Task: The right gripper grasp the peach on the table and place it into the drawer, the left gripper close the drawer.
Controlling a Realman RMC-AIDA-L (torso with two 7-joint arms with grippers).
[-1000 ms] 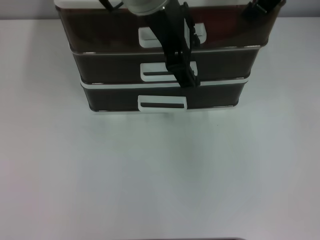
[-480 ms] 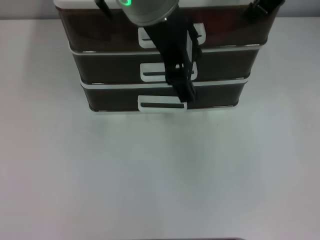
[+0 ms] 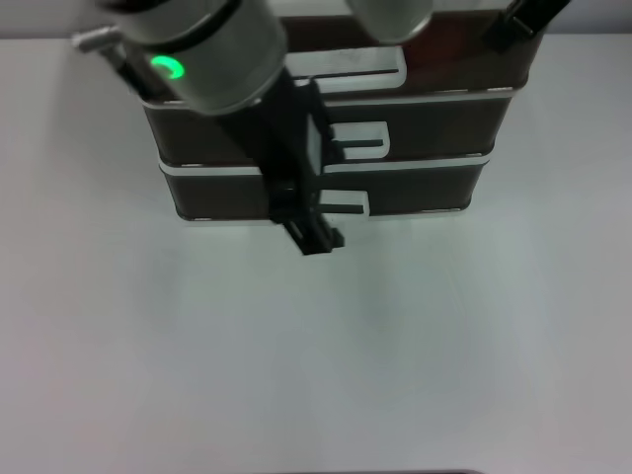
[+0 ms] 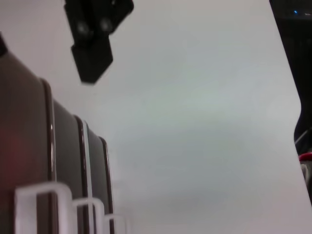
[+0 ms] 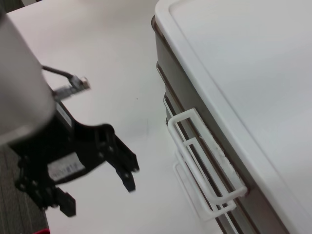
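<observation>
The drawer point(image 3: 434, 61), smoky brown with a white loop handle point(image 3: 370, 67), sits shut at the frame's top on the white table point(image 3: 316, 355).

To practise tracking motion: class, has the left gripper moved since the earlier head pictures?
Yes. The left gripper has drawn back from the drawer unit, toward the robot and slightly to its left, now below the bottom handle.

Smoky dark-brown translucent top drawer point(image 3: 454, 59) largely masked in the head view by the thick silver-grey arm with the glowing green ring point(image 3: 212, 49), white loop handle showing only in part, contents impossible to make out. Black two-fingered left gripper point(image 3: 314, 235) seen end-on there, finger gap unreadable; cropped and blurred in the left wrist view. Right arm cut by the top edge, only the claw's tips in sight.
</observation>
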